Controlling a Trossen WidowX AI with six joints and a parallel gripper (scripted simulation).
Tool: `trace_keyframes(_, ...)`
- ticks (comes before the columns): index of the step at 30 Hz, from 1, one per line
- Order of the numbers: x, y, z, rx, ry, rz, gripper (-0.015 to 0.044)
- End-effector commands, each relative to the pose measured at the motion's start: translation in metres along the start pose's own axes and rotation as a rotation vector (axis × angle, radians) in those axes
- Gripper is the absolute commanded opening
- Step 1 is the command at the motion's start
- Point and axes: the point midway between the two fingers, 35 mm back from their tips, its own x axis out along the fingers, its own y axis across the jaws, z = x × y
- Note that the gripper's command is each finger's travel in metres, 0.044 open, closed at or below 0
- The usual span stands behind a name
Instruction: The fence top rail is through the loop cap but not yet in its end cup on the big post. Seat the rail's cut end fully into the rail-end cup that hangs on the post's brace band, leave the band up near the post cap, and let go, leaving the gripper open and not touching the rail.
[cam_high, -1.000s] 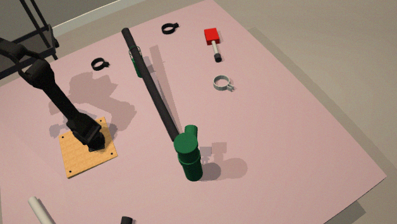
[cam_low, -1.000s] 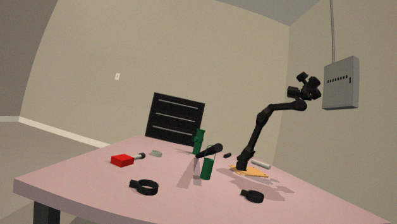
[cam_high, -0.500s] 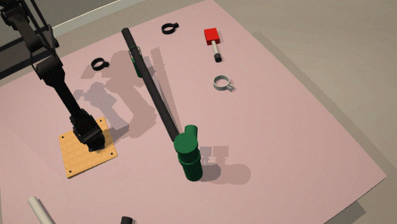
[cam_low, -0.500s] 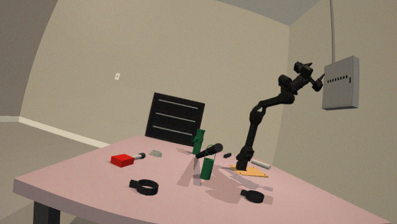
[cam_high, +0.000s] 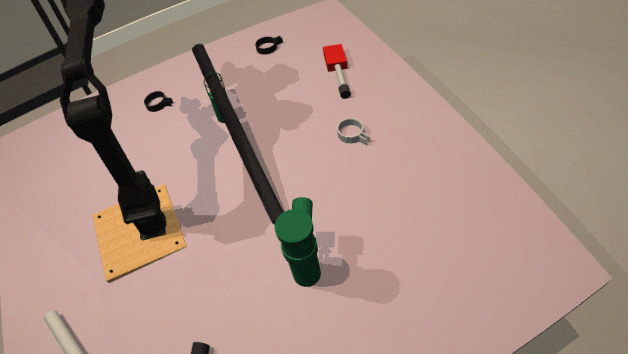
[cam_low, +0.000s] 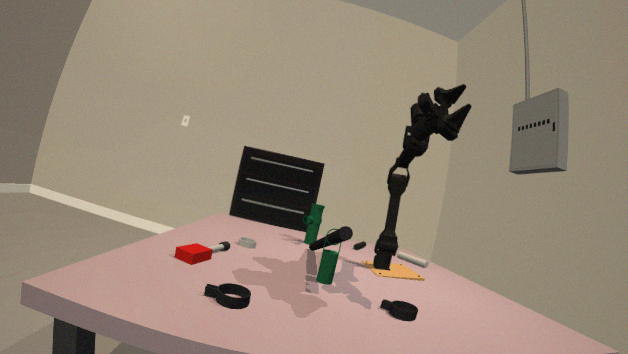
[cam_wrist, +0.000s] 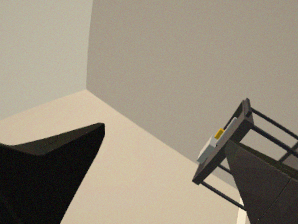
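Note:
The black top rail (cam_high: 245, 145) (cam_low: 330, 238) passes through the wire loop cap (cam_high: 205, 84) (cam_low: 341, 244) on the short green post (cam_high: 219, 112) (cam_low: 328, 267). Its far end is beside the big green post (cam_high: 306, 270) (cam_low: 312, 234), near the green rail-end cup (cam_high: 303, 204) (cam_low: 309, 220). In the top view that end shows left of the cup; in the exterior view it appears lower than the cup. The band (cam_high: 300, 257) is on the upper post, below the cap (cam_high: 294, 226). My gripper (cam_low: 463, 98) (cam_wrist: 167, 138) is open and empty, high above the table, well away from the rail.
Two black ring clamps (cam_high: 159, 101) (cam_high: 267, 45) and a grey ring clamp (cam_high: 351, 130) lie on the pink table. A red block (cam_high: 334, 56) with a pale handle is at the far side. A white tube (cam_high: 64, 332) and a black cylinder (cam_high: 200, 348) lie near the wooden base plate (cam_high: 117, 247).

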Motion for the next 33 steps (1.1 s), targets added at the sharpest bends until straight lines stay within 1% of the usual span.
trace_keyframes(1,-0.036,-0.031,0.056,-0.141,-0.154,-0.188,0.044)
trace_keyframes(5,-0.082,-0.055,0.103,-0.258,-0.282,-0.379,0.044)
trace_keyframes(10,-0.152,-0.078,0.151,-0.38,-0.418,-0.636,0.044)
trace_keyframes(14,-0.216,-0.09,0.177,-0.453,-0.503,-0.855,0.044)
trace_keyframes(18,-0.284,-0.094,0.191,-0.497,-0.575,-1.072,0.044)
trace_keyframes(21,-0.335,-0.094,0.194,-0.511,-0.612,-1.238,0.044)
trace_keyframes(25,-0.4,-0.092,0.185,-0.499,-0.632,-1.46,0.044)
trace_keyframes(29,-0.463,-0.087,0.163,-0.447,-0.619,-1.685,0.044)
trace_keyframes(33,-0.518,-0.08,0.129,-0.353,-0.576,-1.889,0.044)
